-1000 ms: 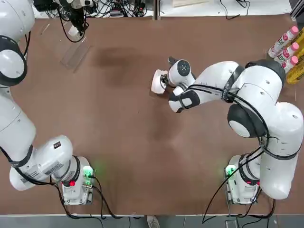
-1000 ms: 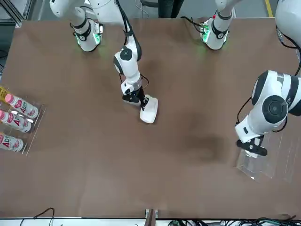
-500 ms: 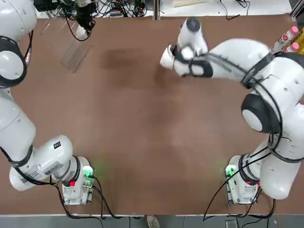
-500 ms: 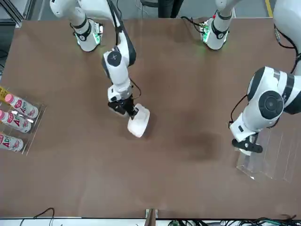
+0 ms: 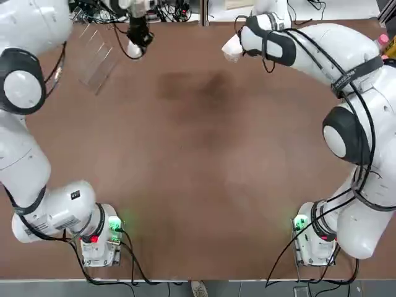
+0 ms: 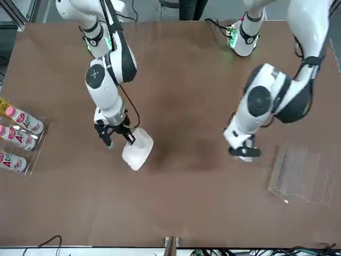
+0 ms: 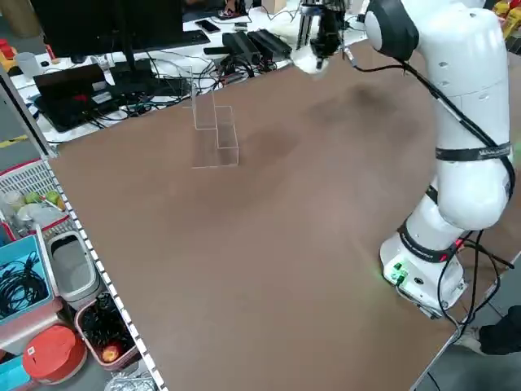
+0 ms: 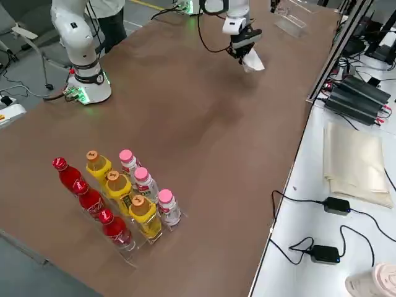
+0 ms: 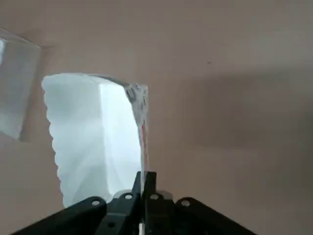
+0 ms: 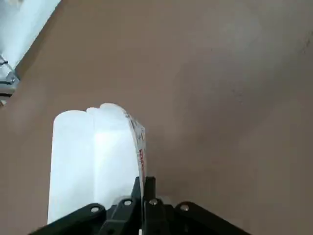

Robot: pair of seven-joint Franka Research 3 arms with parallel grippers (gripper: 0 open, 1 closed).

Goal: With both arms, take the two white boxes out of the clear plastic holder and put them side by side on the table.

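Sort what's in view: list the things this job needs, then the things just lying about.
Job:
- right gripper, shut on one white box
- left gripper, shut on the other white box
- clear plastic holder, empty
- table

Lying about:
- rack of bottles with red, yellow and pink caps
- cables and power adapters beyond the table

two big white jointed arms: the left arm (image 5: 25,161) and the right arm (image 5: 365,154), with grey bands at the joints, round dark-grey joint caps, loose black cables, green-lit bases and black-fingered grippers.
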